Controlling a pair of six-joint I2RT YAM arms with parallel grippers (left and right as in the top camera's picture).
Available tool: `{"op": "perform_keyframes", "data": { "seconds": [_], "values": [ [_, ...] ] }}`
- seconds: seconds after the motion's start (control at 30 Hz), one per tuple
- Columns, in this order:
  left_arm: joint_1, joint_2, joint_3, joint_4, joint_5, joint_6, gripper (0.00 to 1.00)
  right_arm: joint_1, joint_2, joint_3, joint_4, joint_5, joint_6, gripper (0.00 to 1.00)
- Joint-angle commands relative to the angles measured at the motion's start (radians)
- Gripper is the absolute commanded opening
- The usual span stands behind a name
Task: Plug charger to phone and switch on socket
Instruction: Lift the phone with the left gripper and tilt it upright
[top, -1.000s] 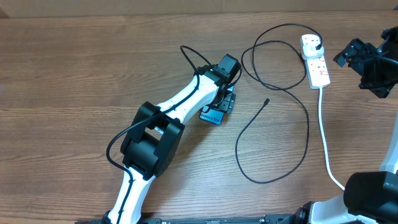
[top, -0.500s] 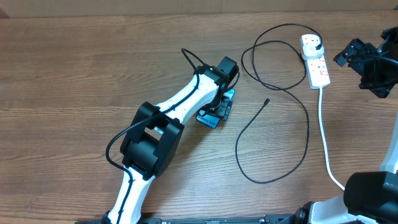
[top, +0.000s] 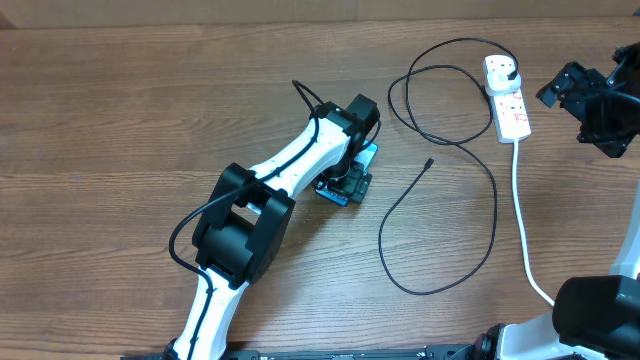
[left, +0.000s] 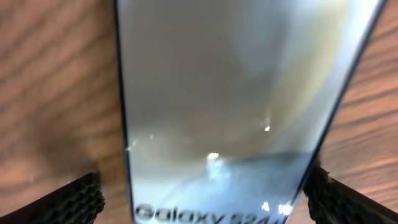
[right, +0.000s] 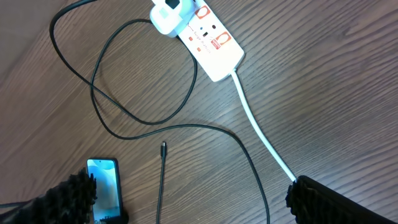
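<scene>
The phone (left: 224, 93) lies flat on the wooden table, its light screen filling the left wrist view. My left gripper (left: 208, 205) is open, one finger on each side of the phone's near end, with a gap showing at the left finger. From overhead, the left gripper (top: 350, 180) covers most of the phone (top: 368, 153). The charger (top: 494, 200) loops across the table, with its connector tip (top: 429, 161) lying loose to the right of the phone. Its plug end sits in the socket (top: 510, 110). My right gripper (top: 585, 105) hangs open, right of the socket.
The socket's thick white cord (top: 522, 220) runs toward the near right edge of the table. In the right wrist view the socket (right: 208, 40), connector tip (right: 163, 147), phone (right: 104, 186) and white cord (right: 261, 134) all lie below my right gripper (right: 205, 202).
My left gripper's jaws have widened around the phone, and the phone and wrist have shifted slightly. The right arm, the charger and the socket have not moved.
</scene>
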Motion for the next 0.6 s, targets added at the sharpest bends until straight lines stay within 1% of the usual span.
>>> {"op": "perform_keyframes", "data": {
  "seconds": [0.0, 0.1, 0.33, 0.57],
  "values": [
    [-0.006, 0.028, -0.028, 0.064, 0.021, 0.063, 1.00, 0.001, 0.003, 0.024, 0.006, 0.007, 0.003, 1.00],
    [-0.006, 0.028, -0.028, 0.088, 0.113, 0.155, 1.00, 0.001, 0.003, 0.025, 0.005, 0.007, 0.003, 1.00],
    [-0.006, 0.028, -0.028, 0.167, 0.032, 0.142, 1.00, 0.001, 0.003, 0.024, 0.006, 0.007, 0.004, 1.00],
    [-0.005, 0.028, -0.028, 0.172, 0.032, 0.143, 1.00, 0.001, 0.003, 0.025, 0.006, 0.007, 0.004, 1.00]
  ]
}}
